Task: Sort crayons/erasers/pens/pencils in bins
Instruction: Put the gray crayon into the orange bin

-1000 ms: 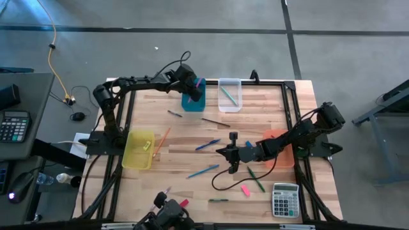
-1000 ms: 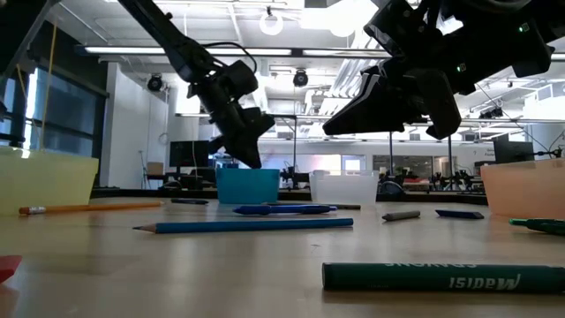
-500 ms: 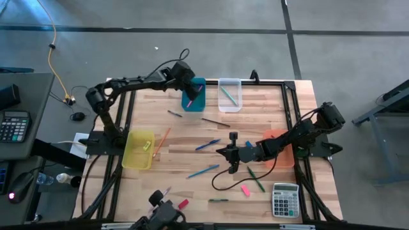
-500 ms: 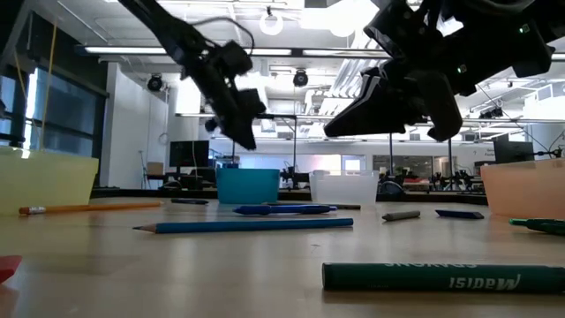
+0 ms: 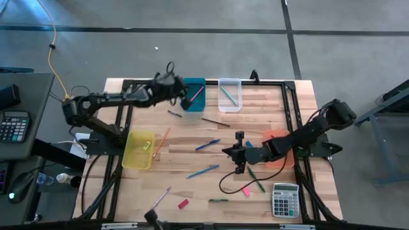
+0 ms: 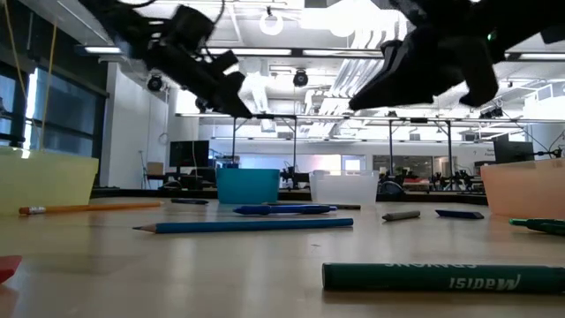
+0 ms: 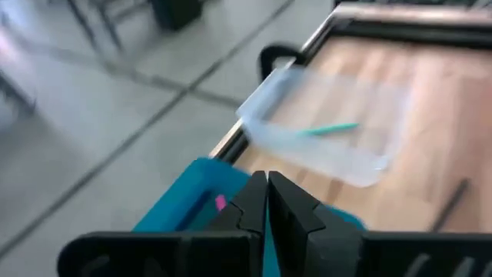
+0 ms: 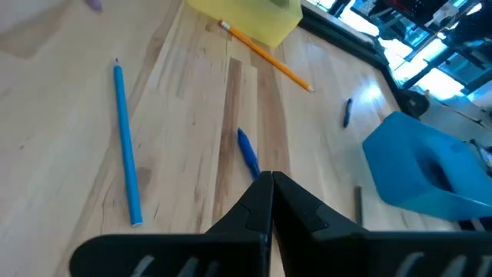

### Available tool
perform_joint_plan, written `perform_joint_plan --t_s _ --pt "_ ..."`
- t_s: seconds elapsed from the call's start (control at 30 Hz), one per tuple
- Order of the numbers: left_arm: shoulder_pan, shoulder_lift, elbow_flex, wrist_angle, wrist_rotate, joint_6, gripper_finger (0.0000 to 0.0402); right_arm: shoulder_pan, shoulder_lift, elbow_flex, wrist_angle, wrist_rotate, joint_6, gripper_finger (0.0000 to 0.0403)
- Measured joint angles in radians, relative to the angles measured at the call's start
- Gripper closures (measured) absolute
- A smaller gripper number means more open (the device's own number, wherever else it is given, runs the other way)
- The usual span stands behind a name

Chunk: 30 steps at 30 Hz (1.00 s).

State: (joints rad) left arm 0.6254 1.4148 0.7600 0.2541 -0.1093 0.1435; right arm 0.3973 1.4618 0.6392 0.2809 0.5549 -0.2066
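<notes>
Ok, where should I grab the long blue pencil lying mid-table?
Take the blue pencil at mid-length, straight down from above, jaws across its thin shaft. It lies flat on the table with nothing touching it, so the sides are free.

The left wrist view is blurred, so the clear bin (image 7: 330, 127) shows only a vague green stick inside. In the low view a red eraser (image 6: 7, 268) is cut off by the picture's edge. The orange bin (image 5: 276, 142) lies partly hidden under the right arm in the high view.
</notes>
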Motion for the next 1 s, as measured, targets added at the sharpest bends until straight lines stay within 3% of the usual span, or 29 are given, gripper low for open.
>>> perform_joint_plan --t_s 0.17,0.3,0.43,0.7,0.83,1.0 --pt "-0.055 -0.084 -0.215 0.26 0.003 0.006 0.04 0.005 -0.06 0.001 -0.064 0.002 -0.016 0.0403" --pt "-0.072 -0.109 -0.324 0.315 0.003 -0.051 0.0401 0.005 -0.091 0.003 -0.093 0.003 -0.02 0.0403" --pt "-0.076 -0.116 -0.405 0.365 0.008 -0.047 0.0401 0.005 -0.098 0.084 -0.29 0.005 0.025 0.0403" --pt "-0.143 -0.119 -0.584 0.717 0.119 -0.001 0.0401 0.003 -0.098 0.315 -0.787 -0.034 0.189 0.0403" --pt "-0.182 -0.119 -0.643 0.835 0.14 -0.008 0.0401 0.002 -0.098 0.37 -0.896 -0.054 0.21 0.0403" --pt "-0.207 -0.119 -0.672 0.865 0.136 -0.009 0.0401 0.002 -0.094 0.356 -0.904 -0.097 0.21 0.0402"
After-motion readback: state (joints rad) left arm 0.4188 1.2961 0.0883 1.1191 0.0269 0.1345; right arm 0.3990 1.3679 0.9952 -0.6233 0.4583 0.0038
